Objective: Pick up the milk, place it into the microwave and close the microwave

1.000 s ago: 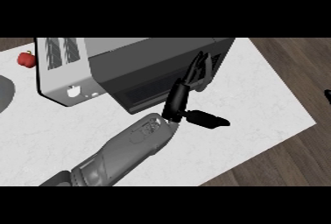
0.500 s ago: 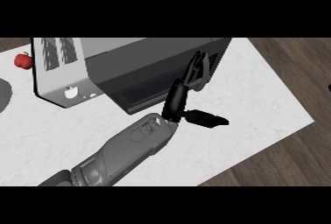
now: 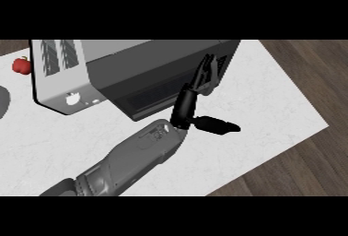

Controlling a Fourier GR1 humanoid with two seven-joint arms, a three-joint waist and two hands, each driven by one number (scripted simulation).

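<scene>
The microwave (image 3: 102, 69) stands at the back left of the white counter, with its dark door (image 3: 153, 76) facing me. My left hand (image 3: 185, 108) reaches up from the lower left. Its straight fingers (image 3: 204, 73) lie against the door's right edge and its thumb (image 3: 217, 125) sticks out to the right over the counter. It is open and holds nothing. The milk shows nowhere in the head view. My right hand is out of view.
A small red fruit (image 3: 21, 65) lies left of the microwave. A dark rounded object (image 3: 2, 102) pokes in at the left edge. The white counter (image 3: 272, 110) ends on the right and at the front, with wooden floor beyond.
The scene has slid slightly to the left in the view. My left hand stays against the door's edge in nearly the same pose.
</scene>
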